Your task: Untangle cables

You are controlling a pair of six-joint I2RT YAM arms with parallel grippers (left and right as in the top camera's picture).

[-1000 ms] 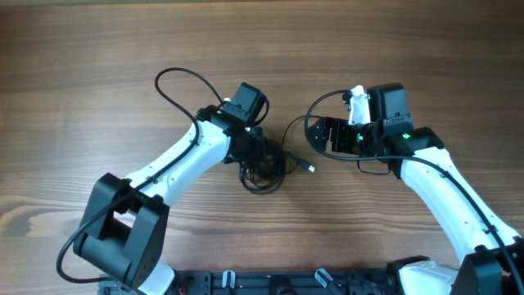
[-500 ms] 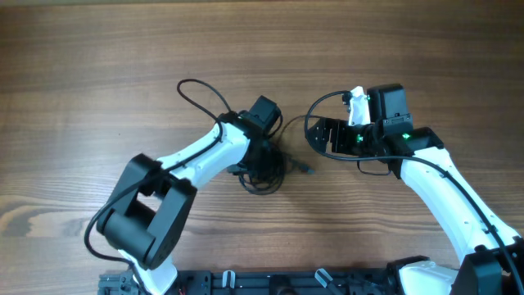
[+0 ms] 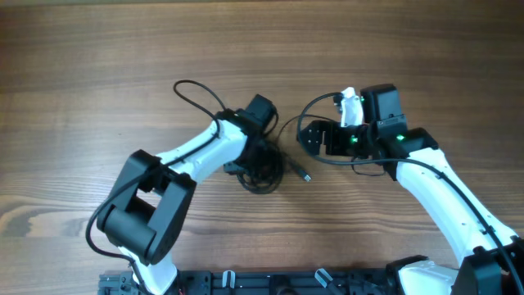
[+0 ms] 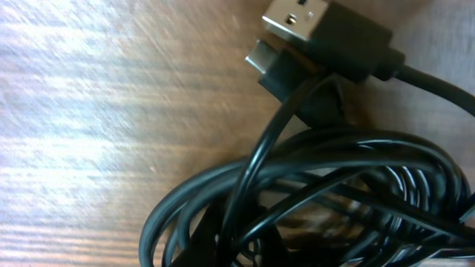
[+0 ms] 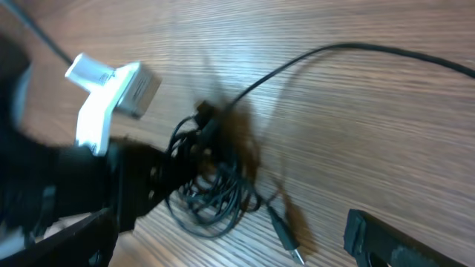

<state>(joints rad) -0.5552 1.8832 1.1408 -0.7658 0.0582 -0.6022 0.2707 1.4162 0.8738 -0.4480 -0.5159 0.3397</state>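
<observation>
The cables (image 3: pixel 264 174) lie as one knotted black bundle at the table's middle, with a loose plug end (image 3: pixel 304 175) sticking out to the right. My left gripper (image 3: pixel 255 157) is pressed down into the bundle. In the left wrist view, cable loops (image 4: pixel 312 185) and a USB plug (image 4: pixel 326 30) fill the frame, and strands run between the dark fingertips (image 4: pixel 215 241), which are shut on them. My right gripper (image 3: pixel 306 139) hovers open just right of the bundle. From the right wrist, the bundle (image 5: pixel 215 182) and plug end (image 5: pixel 286 236) lie ahead of my wide-apart right gripper (image 5: pixel 230 248).
Bare wooden table (image 3: pixel 98 74) lies all around. The left arm's own thick cable (image 3: pixel 192 90) loops up at the back left. The left wrist's black camera mount (image 5: pixel 111 93) stands close beside the bundle. One thin strand (image 5: pixel 334 48) trails away from the bundle.
My left gripper moved down onto the bundle and closed on it. The right arm shifted left, nearer the bundle. The loose plug end slid slightly.
</observation>
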